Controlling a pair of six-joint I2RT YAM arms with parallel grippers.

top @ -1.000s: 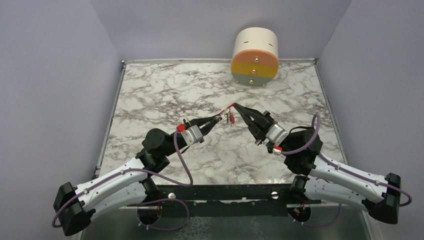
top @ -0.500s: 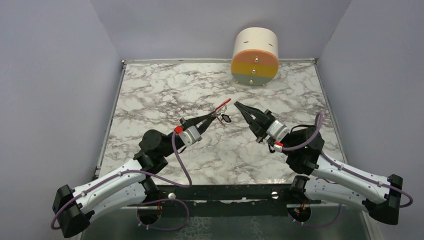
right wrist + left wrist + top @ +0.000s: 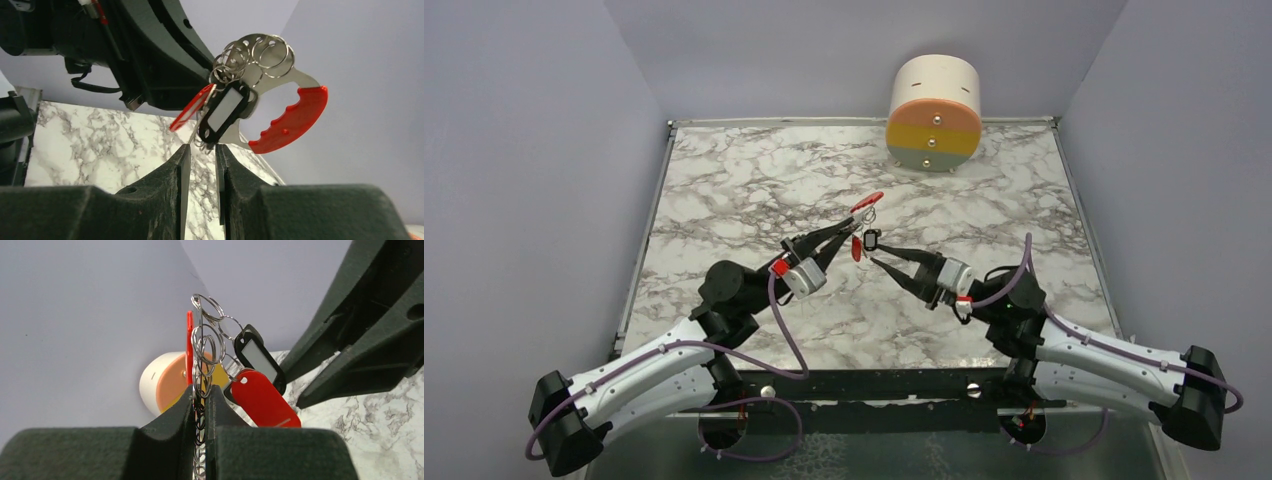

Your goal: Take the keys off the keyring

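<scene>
My left gripper point(image 3: 848, 233) is clamped on the keyring point(image 3: 202, 335), its chain links pinched between my fingers, up above the middle of the marble table point(image 3: 724, 190). The red clip point(image 3: 295, 120) pokes toward 1 o'clock. The red-headed key point(image 3: 262, 400) and dark-headed key point(image 3: 257, 357) dangle off the rings. My right gripper point(image 3: 200, 150) is at their 5 o'clock, jaws a narrow crack apart, tips just under the dark one. I can't tell if they touch.

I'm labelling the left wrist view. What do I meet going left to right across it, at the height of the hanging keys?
red clip → silver rings → dark key tag → right claw
</scene>
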